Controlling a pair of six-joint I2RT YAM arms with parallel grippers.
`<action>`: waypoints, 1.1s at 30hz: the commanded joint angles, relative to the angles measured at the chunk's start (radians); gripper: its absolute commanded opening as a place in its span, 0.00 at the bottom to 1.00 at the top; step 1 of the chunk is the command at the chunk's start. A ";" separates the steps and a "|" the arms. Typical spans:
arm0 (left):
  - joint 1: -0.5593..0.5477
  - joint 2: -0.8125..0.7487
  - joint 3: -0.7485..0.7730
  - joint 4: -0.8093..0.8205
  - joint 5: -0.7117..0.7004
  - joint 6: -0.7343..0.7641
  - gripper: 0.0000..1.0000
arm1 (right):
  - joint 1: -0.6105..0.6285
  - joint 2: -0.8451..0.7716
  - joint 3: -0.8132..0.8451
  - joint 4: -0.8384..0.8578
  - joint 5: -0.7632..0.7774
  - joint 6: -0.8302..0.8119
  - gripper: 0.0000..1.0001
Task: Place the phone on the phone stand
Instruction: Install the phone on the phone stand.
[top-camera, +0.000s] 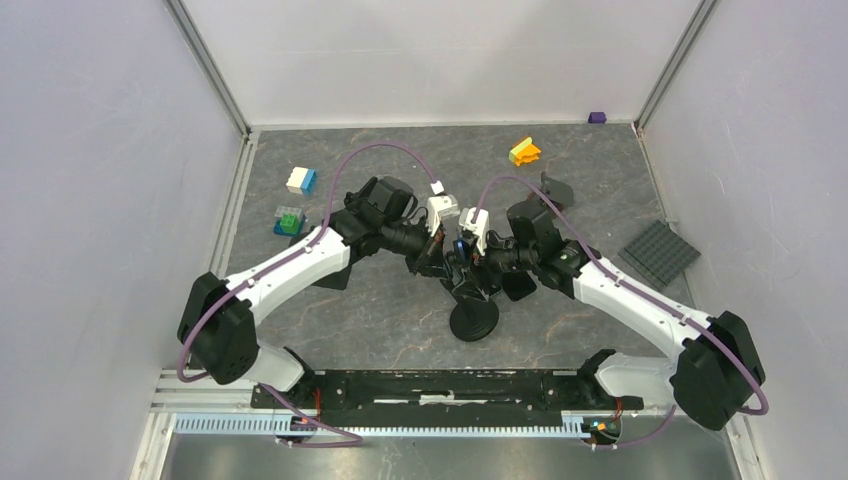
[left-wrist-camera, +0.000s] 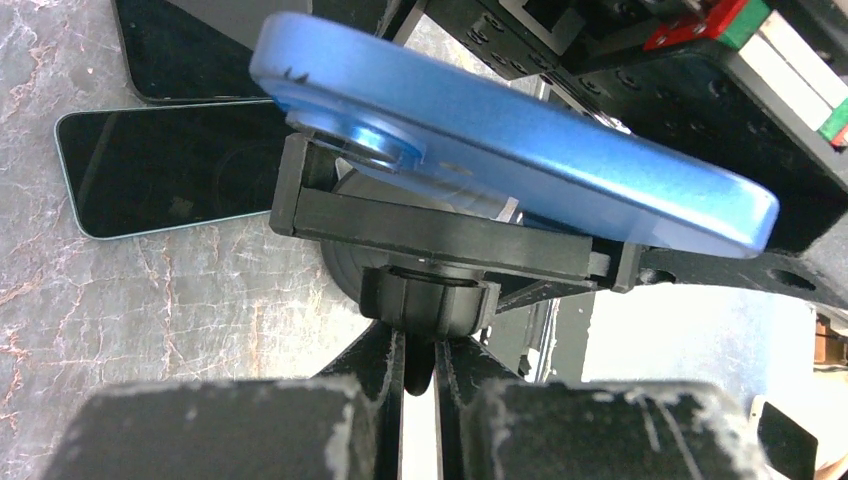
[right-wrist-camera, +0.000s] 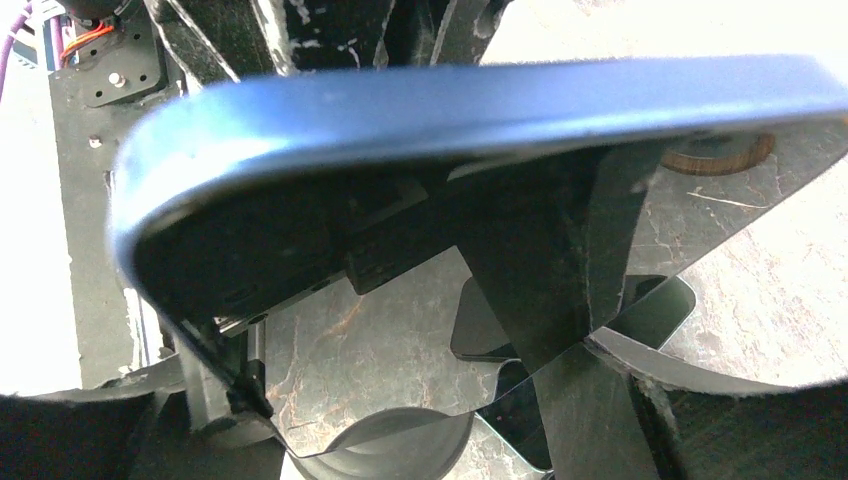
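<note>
Phone (left-wrist-camera: 520, 130), blue, lies tilted across the cradle of the black phone stand (top-camera: 474, 320) mid-table (top-camera: 390, 325). Left gripper (left-wrist-camera: 420, 350) pinches the stand's neck. Right gripper (right-wrist-camera: 400, 340), jaws wide, rests against the phone's screen. Past the stand, two dark phones (left-wrist-camera: 170, 170) lie flat. Coloured blocks (top-camera: 524, 151) sit farther back.

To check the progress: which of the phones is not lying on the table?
The blue phone, raised at the stand; one dark phone and a second dark phone lie flat.
</note>
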 joint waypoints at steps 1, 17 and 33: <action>-0.086 0.082 -0.003 0.197 -0.104 0.058 0.02 | 0.195 -0.018 0.114 0.150 -0.395 -0.248 0.06; -0.085 0.056 -0.041 0.220 -0.078 0.088 0.02 | 0.055 -0.049 0.057 0.261 -0.324 -0.131 0.14; -0.074 -0.046 -0.082 0.180 -0.098 0.226 0.02 | -0.082 -0.117 -0.005 0.209 -0.226 -0.204 0.01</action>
